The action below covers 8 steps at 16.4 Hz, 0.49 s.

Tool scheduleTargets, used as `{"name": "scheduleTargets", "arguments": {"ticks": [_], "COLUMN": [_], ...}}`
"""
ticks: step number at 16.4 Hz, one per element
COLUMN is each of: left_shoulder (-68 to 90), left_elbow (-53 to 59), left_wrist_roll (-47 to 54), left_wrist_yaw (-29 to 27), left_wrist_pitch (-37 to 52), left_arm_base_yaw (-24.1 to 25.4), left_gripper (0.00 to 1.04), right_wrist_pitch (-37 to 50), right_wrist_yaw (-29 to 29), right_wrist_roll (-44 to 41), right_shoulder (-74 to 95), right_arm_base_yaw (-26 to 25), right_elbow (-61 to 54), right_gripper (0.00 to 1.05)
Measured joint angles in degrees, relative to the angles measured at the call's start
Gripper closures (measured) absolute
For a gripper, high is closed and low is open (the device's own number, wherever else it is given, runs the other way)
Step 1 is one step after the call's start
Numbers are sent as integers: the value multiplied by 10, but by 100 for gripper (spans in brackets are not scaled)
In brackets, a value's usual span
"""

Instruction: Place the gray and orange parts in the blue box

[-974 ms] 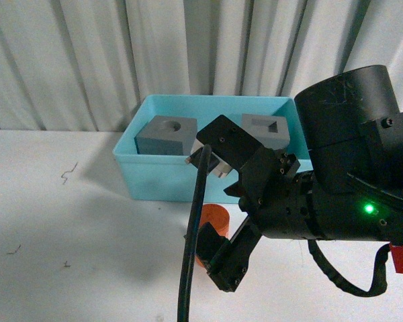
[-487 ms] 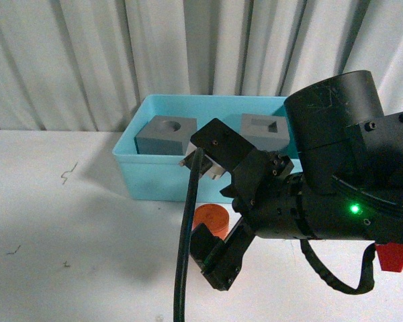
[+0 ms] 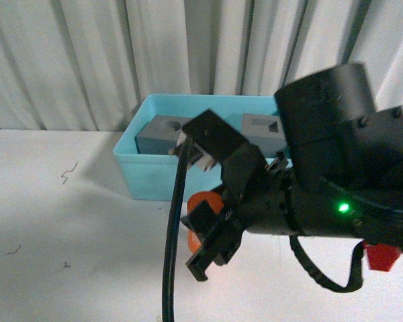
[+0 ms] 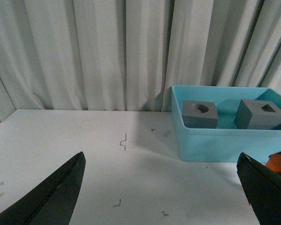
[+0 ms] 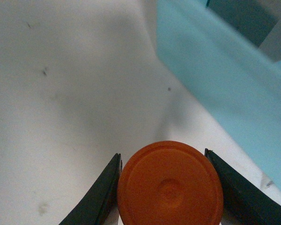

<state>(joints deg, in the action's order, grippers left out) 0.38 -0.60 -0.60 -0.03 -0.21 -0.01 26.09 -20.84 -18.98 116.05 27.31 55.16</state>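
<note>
Only just grasped, the orange cylinder [image 3: 205,200] still sits at the table [image 3: 67,221] top, just in front of the blue box [image 3: 158,178]. Far to the left, the left claw [image 4: 160,157] is spread wide with nothing in it, idle over bare table. Next comes the box, and both gray cubes already lie inside it: the one with the round recess [image 3: 158,137] on the left, the one with the triangular recess [image 3: 263,131] on the right. Just before the box's front wall, the right claw [image 5: 161,157] is clenched on the cylinder, a finger pressed to each side. So the last part looks to be in hand. The next move probably calls for raising it above the rim, carrying it forward over the free floor between the cubes, then letting go. A small red piece [image 3: 379,256] shows under the right arm. The table is white, with scattered dark specks, and pale pleated curtains [image 3: 87,60] close off the back.
</note>
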Motion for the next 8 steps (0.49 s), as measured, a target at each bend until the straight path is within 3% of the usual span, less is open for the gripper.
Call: {"name": "scheduleTargets", "arguments": {"ticks": [8], "left_shoulder": [0], "left_elbow": [0], "left_wrist_roll": [0], "left_wrist_yaw": [0], "left_wrist_pitch": [0], "left_arm_base_yaw": [0], "left_gripper": [7], "right_wrist_pitch": [43], "right_wrist_yaw": [-11], "right_wrist_roll": [69], "right_shoulder": [-159], "right_arm_base_yaw": [-27], "right_elbow": [-42], "right_gripper": [57]}}
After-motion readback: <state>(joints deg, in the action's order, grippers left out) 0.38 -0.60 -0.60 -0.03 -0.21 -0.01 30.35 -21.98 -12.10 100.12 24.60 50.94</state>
